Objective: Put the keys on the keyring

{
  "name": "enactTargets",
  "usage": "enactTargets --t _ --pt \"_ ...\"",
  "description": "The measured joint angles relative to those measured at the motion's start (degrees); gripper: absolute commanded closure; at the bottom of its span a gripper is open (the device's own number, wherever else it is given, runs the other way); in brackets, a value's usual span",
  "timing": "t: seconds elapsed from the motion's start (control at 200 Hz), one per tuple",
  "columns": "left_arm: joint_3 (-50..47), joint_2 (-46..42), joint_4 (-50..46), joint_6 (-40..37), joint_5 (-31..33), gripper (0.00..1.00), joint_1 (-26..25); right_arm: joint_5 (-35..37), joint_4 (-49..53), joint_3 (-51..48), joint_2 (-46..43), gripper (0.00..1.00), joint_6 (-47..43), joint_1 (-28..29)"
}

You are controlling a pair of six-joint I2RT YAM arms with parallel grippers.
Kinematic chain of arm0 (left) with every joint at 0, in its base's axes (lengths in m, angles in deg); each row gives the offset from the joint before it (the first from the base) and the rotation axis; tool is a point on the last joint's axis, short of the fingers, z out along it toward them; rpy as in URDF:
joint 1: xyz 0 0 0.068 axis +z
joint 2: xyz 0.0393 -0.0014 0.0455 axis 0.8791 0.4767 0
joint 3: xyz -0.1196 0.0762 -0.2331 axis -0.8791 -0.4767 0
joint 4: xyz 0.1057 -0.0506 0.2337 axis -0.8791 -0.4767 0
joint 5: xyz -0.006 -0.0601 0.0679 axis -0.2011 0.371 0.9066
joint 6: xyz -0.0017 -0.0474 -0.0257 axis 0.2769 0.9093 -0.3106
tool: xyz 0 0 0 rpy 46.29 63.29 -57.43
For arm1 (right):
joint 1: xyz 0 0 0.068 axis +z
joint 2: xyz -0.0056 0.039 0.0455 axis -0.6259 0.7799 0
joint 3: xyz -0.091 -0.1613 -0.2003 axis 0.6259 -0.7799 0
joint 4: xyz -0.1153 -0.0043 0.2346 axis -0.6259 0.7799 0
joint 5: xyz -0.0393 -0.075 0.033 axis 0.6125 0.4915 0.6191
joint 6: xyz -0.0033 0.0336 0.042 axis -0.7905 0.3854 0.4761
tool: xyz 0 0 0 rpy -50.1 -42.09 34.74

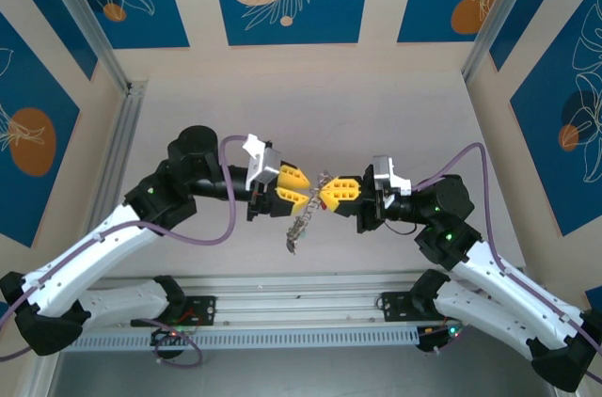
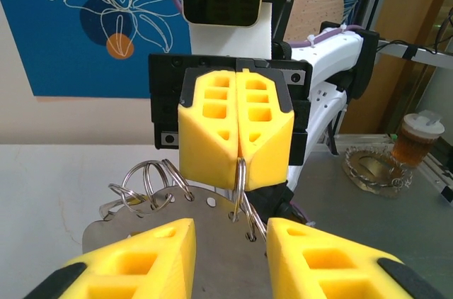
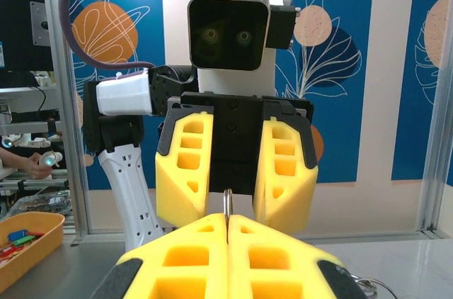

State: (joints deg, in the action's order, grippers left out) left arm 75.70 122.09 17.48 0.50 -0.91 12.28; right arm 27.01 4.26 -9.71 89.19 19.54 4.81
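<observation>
Centre frame, above the worktop (image 1: 376, 115), my right hand (image 1: 326, 194) pinches the keyring (image 2: 241, 185) to steady it while my left hand (image 1: 308, 192) is part open around the metal plate (image 2: 212, 249); keys (image 1: 296, 228) dangle beneath.

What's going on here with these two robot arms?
Both arms meet in mid-air over the table. The right gripper is shut on a thin metal ring. The left gripper faces it, its fingers on either side of a flat metal plate with holes that carry more rings; whether it is gripping the plate is unclear. A silvery bunch dangles below them.
</observation>
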Motion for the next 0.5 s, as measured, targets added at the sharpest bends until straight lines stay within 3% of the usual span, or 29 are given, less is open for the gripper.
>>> enactTargets --t 0.145,0.29,0.42,0.5 --pt "0.00 0.79 0.90 0.37 -0.39 0.75 0.02 0.02 -0.04 -0.02 0.66 1.00 0.02 0.00" --pt "0.02 1.42 1.86 0.28 -1.46 1.00 0.00 0.52 0.07 -0.20 0.87 1.00 0.04 -0.02" --pt "0.13 1.44 1.33 -0.02 -1.60 1.00 0.07 1.14 0.42 -0.20 0.76 1.00 0.04 -0.04" --pt "0.72 1.55 -1.14 -1.14 -0.46 1.00 0.07 1.75 3.93 0.37 0.31 0.69 -0.79 -0.02"
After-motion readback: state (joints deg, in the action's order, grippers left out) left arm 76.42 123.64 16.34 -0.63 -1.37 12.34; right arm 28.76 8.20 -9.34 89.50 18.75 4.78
